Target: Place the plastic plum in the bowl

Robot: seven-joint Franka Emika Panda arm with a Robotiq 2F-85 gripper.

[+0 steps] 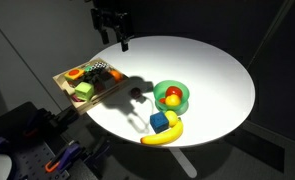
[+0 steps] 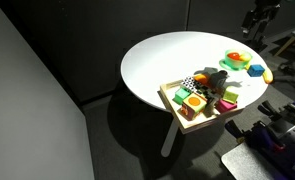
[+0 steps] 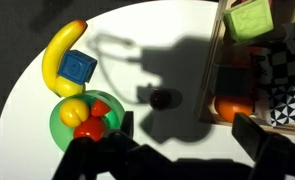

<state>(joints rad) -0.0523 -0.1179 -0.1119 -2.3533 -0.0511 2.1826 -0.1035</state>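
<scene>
The plastic plum (image 3: 163, 98) is a small dark round fruit lying on the white table between the green bowl (image 3: 59, 128) and the wooden tray, inside the arm's shadow. It also shows in an exterior view (image 1: 137, 93). The bowl (image 1: 183, 99) holds a red and a yellow fruit; it shows in both exterior views (image 2: 227, 62). My gripper (image 3: 177, 150) is open and empty. It hangs high above the table (image 1: 121, 40), with the plum between and beyond its two fingers in the wrist view.
A blue cube (image 3: 77, 68) and a yellow banana (image 3: 57, 55) lie next to the bowl. A wooden tray (image 1: 65, 80) of toys, with an orange fruit (image 3: 233, 106) in it, stands at the table's edge. The round white table (image 1: 212, 65) has dark surroundings.
</scene>
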